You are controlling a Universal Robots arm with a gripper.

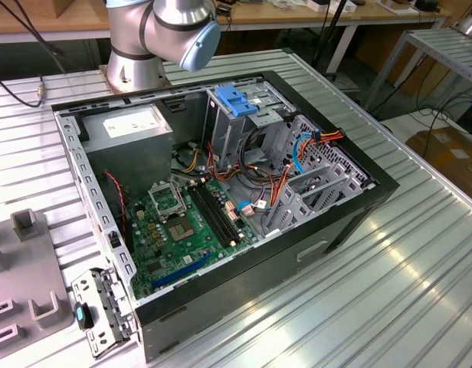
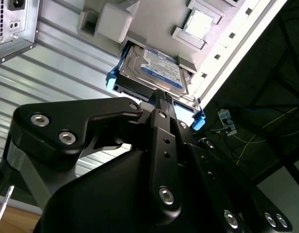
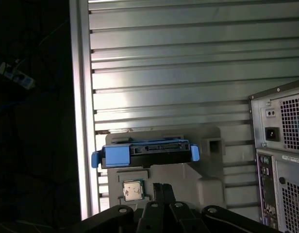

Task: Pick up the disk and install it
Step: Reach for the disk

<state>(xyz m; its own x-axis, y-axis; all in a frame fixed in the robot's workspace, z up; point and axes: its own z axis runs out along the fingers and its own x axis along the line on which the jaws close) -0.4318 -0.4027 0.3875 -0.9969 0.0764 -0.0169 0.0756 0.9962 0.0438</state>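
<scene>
The disk (image 3: 144, 149) is a dark-grey drive with blue side rails and blue end tabs, lying in a grey holder plate (image 3: 207, 174) on the ribbed metal table near its edge. In the second wrist view the disk (image 2: 154, 70) shows its labelled face, partly hidden by my gripper. My gripper (image 3: 162, 188) hangs above the disk and apart from it, its two black fingers pressed together with nothing between them; in the second wrist view the gripper (image 2: 161, 95) overlaps the disk's near edge. The arm's base (image 1: 159, 38) stands behind the open computer case (image 1: 351, 222).
The case lies open with a motherboard (image 1: 182, 230), cables and a drive cage under a pale-blue latch plate (image 1: 236, 100). Its rear panel (image 3: 280, 160) stands close beside the holder. A processor chip (image 3: 132, 190) sits in the holder. The table edge (image 3: 81, 121) borders a dark drop.
</scene>
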